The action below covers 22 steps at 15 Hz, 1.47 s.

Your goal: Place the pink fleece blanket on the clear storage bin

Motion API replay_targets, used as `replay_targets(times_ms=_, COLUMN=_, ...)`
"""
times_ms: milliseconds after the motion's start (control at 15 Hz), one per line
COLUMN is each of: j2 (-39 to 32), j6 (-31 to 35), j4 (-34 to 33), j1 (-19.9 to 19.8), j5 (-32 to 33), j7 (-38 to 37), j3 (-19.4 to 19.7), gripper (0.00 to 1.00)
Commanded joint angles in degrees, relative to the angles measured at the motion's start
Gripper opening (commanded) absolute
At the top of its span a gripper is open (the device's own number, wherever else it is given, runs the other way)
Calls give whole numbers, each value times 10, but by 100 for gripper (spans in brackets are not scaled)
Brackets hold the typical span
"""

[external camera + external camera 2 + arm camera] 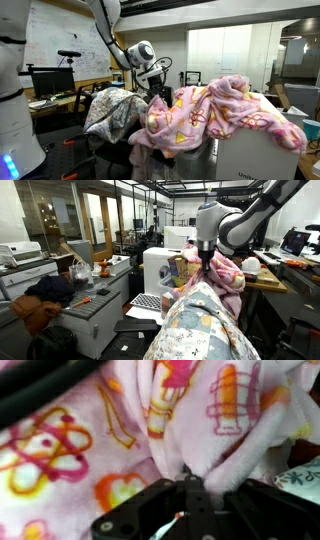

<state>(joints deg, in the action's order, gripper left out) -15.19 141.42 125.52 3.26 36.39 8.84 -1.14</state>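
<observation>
Fleece is draping in a soft heap over a white box point(252, 156): the pink fleece blanket point(215, 115), just beside a grey patterned blanket point(112, 110). The fingers point(196, 498) are pinching shut on a raised fold. Light and floppy, it is probably going to trail; bunched folds are holding best.

Both exterior views stand level at mid-distance, on different sides of the pink fleece blanket point(220, 115) and arm point(255, 215), which they share. Wrist view: close over the pincer point(187, 482), facing fleece.
</observation>
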Motion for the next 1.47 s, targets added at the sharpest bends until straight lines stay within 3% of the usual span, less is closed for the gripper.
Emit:
replay_targets(times_ms=0, j2=38, j6=-9, j4=-16, j1=7, j5=48, j7=-69, j3=29, gripper=2)
replay_targets(times_ms=400, j2=72, j6=-20, j4=-71, j1=-16, j5=107, j7=-174, j3=66, gripper=2)
replay_targets(times_ms=867, j2=81, j6=-46, j4=-144, j1=-33, j5=166, j7=-283, j3=80, gripper=2)
replay_targets(times_ms=1400, j2=75, j6=-165, j4=-252, j1=-34, j5=272, j7=-409, j3=78, gripper=2)
